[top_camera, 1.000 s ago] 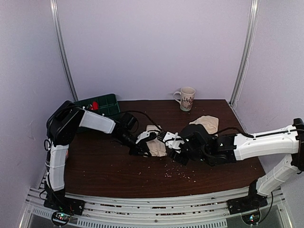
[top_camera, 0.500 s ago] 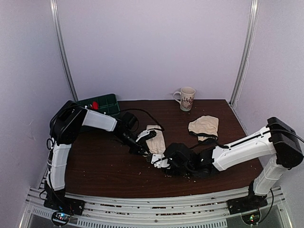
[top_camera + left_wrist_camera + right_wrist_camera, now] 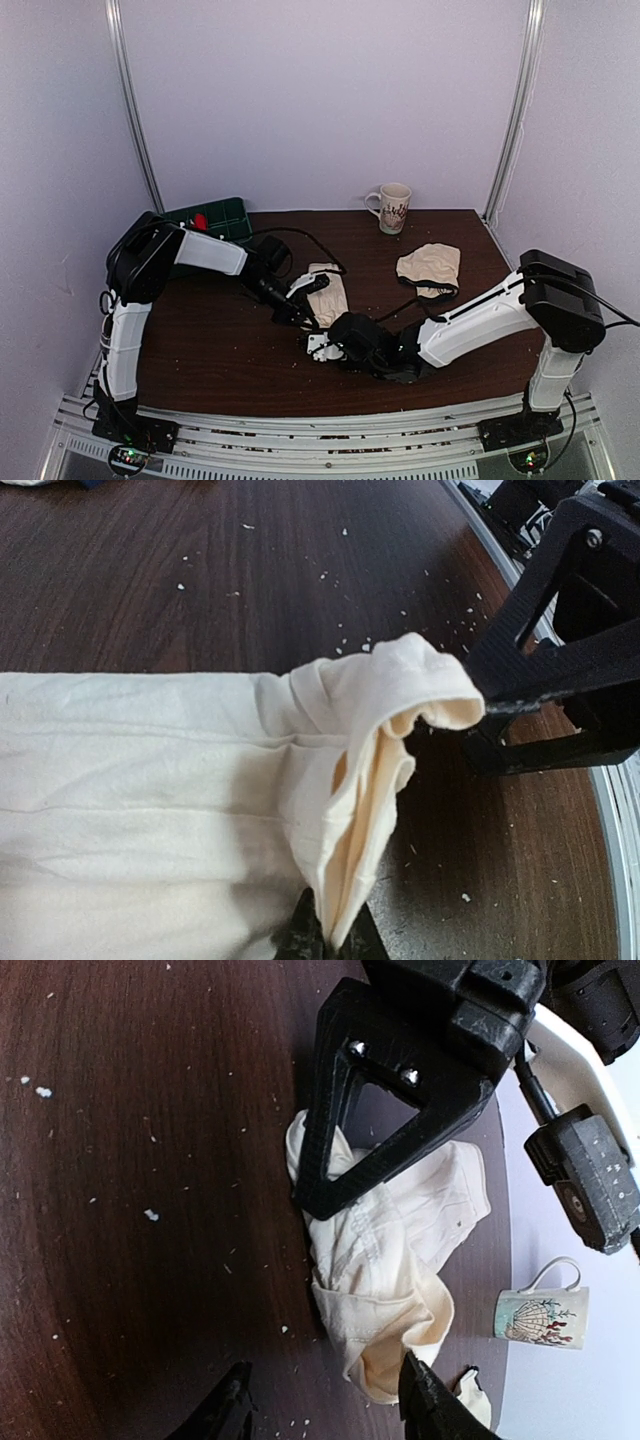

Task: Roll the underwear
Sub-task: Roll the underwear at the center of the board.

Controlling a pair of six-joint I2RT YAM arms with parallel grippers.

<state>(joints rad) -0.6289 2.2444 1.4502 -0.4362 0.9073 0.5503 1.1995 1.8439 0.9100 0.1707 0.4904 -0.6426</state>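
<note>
The cream underwear lies flat mid-table. In the left wrist view the underwear has its near edge lifted into a fold. My left gripper is shut on that fold, and in the top view the left gripper sits at the cloth's near-left edge. My right gripper hovers low just in front of the cloth. From the right wrist, the right gripper is open, the underwear ending close to its right fingertip, nothing gripped. The left gripper's black finger lies across the cloth.
A second cream underwear lies to the right rear. A patterned mug stands at the back edge, and a green tray sits at the back left. Pale crumbs dot the dark wooden table.
My right gripper has drawn back from over the underwear to the near-left, stopping just in front of the cloth. The left gripper has kept its pinch almost in place.
</note>
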